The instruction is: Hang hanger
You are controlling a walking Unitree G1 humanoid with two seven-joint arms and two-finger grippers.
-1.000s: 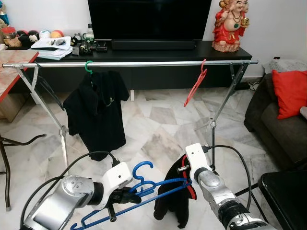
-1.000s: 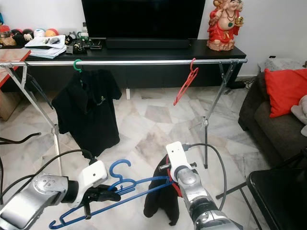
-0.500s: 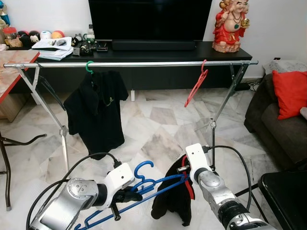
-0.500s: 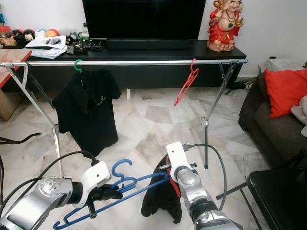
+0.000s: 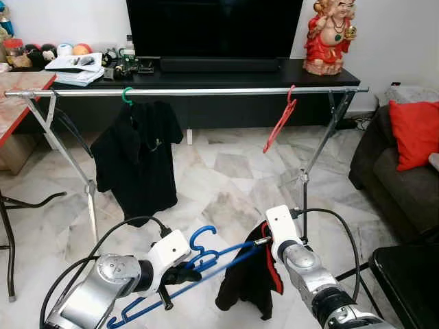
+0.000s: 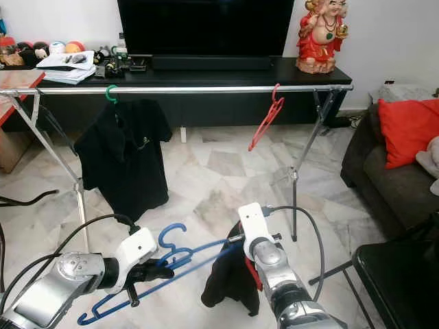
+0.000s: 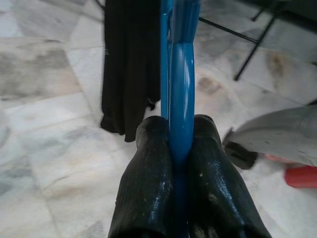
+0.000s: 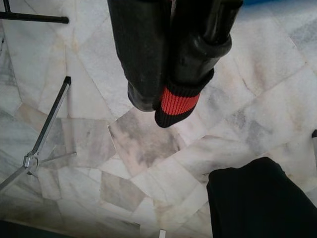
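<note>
Hanging low over the marble floor [image 5: 226, 171], the blue hanger [image 5: 206, 264] is pinched tight by the left gripper [image 7: 173, 163]. The right gripper [image 8: 171, 84] clamps a black garment [image 5: 250, 281] by its red-trimmed cuff, which hides one fingertip. Between the black shirt [image 5: 137, 154] and red hanger [image 5: 280, 123], the rail [image 5: 206, 90] stands bare.

The blue hanger [image 7: 179, 74] looks like glossy plastic. The rail [image 5: 206, 90] is shiny metal, the floor [image 5: 226, 171] polished marble. The black garment [image 5: 250, 281] is matt cloth, possibly knit at its red cuff.
</note>
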